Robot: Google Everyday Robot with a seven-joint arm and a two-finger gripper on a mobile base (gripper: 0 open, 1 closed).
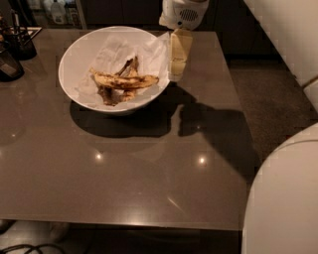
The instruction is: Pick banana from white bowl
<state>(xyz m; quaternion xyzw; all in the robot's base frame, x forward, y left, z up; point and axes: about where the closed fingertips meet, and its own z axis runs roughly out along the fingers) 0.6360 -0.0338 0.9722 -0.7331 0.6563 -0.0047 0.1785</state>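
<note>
Poised beside white bowl (69, 64), banana (124, 82) ungrasped
Gripper (177, 74) at right rim; banana leftward, axis left-right; claw state: cannot tell

The gripper (178, 55) hung at the bowl's (74, 92) right rim and covered a piece of it. The housing (185, 14) above it ran off the top edge. Paper (117, 52) hid most of the bowl's inside. Dark strips under the banana (124, 81) blurred together, so its ends could not be told apart. Dark containers (11, 54) were cut by the left edge, as was the table (124, 183). Bottles (55, 10) at the top were too blurred to identify. White shapes (283, 198) left the frame at right.
</note>
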